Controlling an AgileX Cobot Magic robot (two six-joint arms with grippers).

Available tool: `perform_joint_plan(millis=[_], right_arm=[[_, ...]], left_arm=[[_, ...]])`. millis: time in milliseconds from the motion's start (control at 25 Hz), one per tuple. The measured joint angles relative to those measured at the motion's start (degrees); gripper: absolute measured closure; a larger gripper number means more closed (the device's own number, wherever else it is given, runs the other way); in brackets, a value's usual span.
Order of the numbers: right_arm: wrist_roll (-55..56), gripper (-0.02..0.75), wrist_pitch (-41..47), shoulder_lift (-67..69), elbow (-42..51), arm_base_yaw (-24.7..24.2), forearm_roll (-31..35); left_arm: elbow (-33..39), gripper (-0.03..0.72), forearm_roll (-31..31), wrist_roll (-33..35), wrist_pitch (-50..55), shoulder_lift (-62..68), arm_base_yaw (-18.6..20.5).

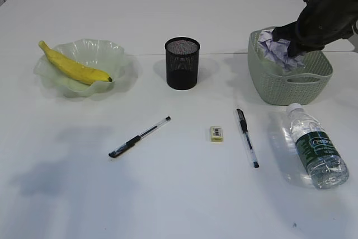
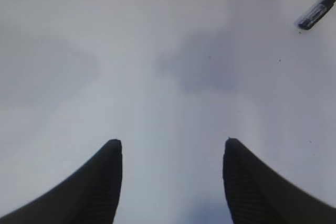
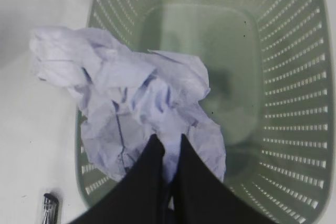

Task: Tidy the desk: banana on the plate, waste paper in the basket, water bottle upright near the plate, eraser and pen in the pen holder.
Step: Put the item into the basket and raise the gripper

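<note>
My right gripper [image 3: 169,148] is shut on the crumpled waste paper [image 3: 136,108] and holds it over the left part of the green basket [image 3: 294,77]; part of the paper hangs past the rim. The exterior view shows that gripper [image 1: 293,46] at the basket's [image 1: 291,85] top with the paper [image 1: 278,48]. The banana [image 1: 72,66] lies on the clear plate [image 1: 112,54]. The water bottle [image 1: 316,146] lies on its side in front of the basket. Two pens [image 1: 140,136] [image 1: 246,137] and the eraser [image 1: 216,133] lie in front of the black mesh pen holder [image 1: 182,62]. My left gripper [image 2: 172,148] hangs open over bare table.
One pen's end [image 2: 317,11] shows at the top right of the left wrist view. Another pen's tip [image 3: 50,208] lies just left of the basket in the right wrist view. The left arm casts a shadow [image 1: 61,172] on the table's front left.
</note>
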Motion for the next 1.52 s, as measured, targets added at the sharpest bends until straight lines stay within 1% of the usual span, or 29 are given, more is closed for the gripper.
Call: perform_joint_plan(millis=[80,280,320,400,480,600,800,920,1080,1200,1360,1520], right_arm=[[0.9,0.68,0.0,0.4,-0.5,0.0,-0.8],[2.1,0.484,-0.1,0.4,-1.3,0.0,-3.1],[2.2,0.455,-0.1,0.4,-1.4,0.0,-3.2],[2.9,0.426,0.1,0.4,-1.4,0.0,-3.2],[3.2,0.414,1.0,0.4,-1.6,0.0,-3.2],[3.3,0.41,5.1,0.4,-2.9,0.0,-3.3],[0.9,0.407,15.4,-0.4,-7.3,0.0,-2.7],[-1.8,0.407,20.2,-2.9,-8.0,0.0,-1.7],[-4.3,0.407,28.7,-6.0,-8.4,0.0,-0.8],[-4.8,0.407,30.6,-7.3,-8.2,0.0,-0.8],[-5.0,0.407,30.7,-10.7,-4.5,0.0,1.0],[-5.5,0.407,30.7,-16.2,5.6,0.0,1.5]], left_arm=[[0.0,0.266,0.0,0.0,0.0,0.0,0.0],[0.0,0.266,0.0,0.0,0.0,0.0,0.0],[0.0,0.266,0.0,0.0,0.0,0.0,0.0],[0.0,0.266,0.0,0.0,0.0,0.0,0.0],[0.0,0.266,0.0,0.0,0.0,0.0,0.0],[0.0,0.266,0.0,0.0,0.0,0.0,0.0],[0.0,0.266,0.0,0.0,0.0,0.0,0.0],[0.0,0.266,0.0,0.0,-0.3,0.0,0.0],[0.0,0.266,0.0,0.0,-0.6,0.0,0.0],[0.0,0.266,0.0,0.0,-0.8,0.0,0.0],[0.0,0.266,0.0,0.0,-0.8,0.0,0.0],[0.0,0.266,0.0,0.0,-0.8,0.0,0.0]])
